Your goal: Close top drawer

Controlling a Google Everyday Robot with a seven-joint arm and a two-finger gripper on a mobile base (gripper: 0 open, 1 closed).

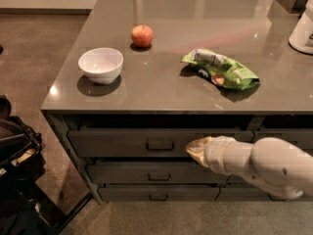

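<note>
The top drawer [122, 143] is a wide dark grey drawer under the counter top, with a small loop handle [160, 145] at its middle. It stands slightly out from the cabinet, with a dark gap above its front. My gripper [191, 148] is at the end of the white arm [254, 165] that reaches in from the right. Its tip is against the drawer front, just right of the handle.
On the grey counter [161, 87] are a white bowl [100, 65], a red apple [142, 35] and a green snack bag [220, 69]. A white object [303, 28] stands at the far right. Two lower drawers [151, 176] sit beneath. Dark equipment [17, 160] stands at the left.
</note>
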